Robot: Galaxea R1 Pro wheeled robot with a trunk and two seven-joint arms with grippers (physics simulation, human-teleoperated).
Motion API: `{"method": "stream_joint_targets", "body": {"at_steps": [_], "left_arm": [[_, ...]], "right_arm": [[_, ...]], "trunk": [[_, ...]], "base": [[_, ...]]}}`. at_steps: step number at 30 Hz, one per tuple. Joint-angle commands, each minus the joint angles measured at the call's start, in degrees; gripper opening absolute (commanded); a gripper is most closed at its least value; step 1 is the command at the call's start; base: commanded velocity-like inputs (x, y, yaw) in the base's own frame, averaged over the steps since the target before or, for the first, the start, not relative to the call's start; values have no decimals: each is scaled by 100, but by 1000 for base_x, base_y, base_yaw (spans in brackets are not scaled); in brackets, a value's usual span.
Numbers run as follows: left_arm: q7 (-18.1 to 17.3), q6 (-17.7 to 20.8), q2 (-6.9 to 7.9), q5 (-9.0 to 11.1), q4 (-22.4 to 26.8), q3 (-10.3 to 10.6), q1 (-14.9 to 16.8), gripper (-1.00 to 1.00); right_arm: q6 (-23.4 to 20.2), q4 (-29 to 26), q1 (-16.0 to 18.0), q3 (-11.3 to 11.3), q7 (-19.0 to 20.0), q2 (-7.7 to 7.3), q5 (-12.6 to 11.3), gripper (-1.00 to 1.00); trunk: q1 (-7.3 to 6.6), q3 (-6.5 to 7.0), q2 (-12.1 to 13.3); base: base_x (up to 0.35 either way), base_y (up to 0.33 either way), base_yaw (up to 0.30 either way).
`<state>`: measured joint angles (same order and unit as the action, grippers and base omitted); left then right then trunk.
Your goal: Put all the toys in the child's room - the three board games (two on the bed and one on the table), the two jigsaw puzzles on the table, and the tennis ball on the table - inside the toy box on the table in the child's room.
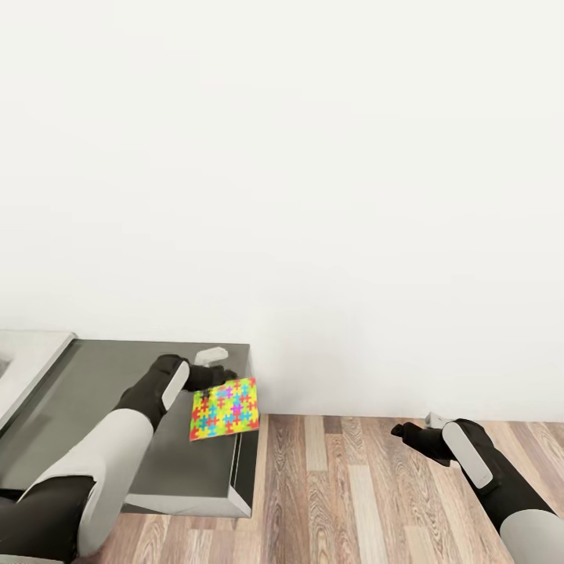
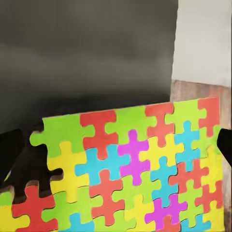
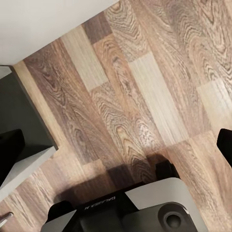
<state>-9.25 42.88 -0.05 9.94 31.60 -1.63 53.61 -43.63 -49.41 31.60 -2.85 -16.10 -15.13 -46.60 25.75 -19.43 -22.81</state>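
Jigsaw puzzle (image 1: pixel 224 408) lies at the desk's right edge; your left pincer (image 1: pixel 210 376) is open and empty. Right pincer (image 1: pixel 409 430) seems empty, its opening unclear.

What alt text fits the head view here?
The left hand is open and empty beside a multicoloured jigsaw puzzle lying at the right edge of a grey table. The right hand hangs empty above the wood-plank floor, a plain white wall behind.
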Motion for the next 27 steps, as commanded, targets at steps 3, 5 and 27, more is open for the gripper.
{"method": "stream_joint_targets", "body": {"at_steps": [3, 5, 27], "left_arm": [[-323, -75, 167, 9, 242, -27, 1, 100], [-387, -82, 308, 11, 344, -48, 1, 100], [-6203, 496, 1896, 152, 767, -974, -557, 100]], "right_arm": [[-6, -8, 4, -23, -57, -7, -60, 100], [-6, -8, 4, -23, -59, -7, -60, 100], [52, -661, -114, -28, -43, -15, -60, 100]], "trunk": [[3, -10, -10], [3, -10, -10], [3, -10, -10]], "base": [[0, 0, 0], [0, 0, 0], [0, 0, 0]]}}
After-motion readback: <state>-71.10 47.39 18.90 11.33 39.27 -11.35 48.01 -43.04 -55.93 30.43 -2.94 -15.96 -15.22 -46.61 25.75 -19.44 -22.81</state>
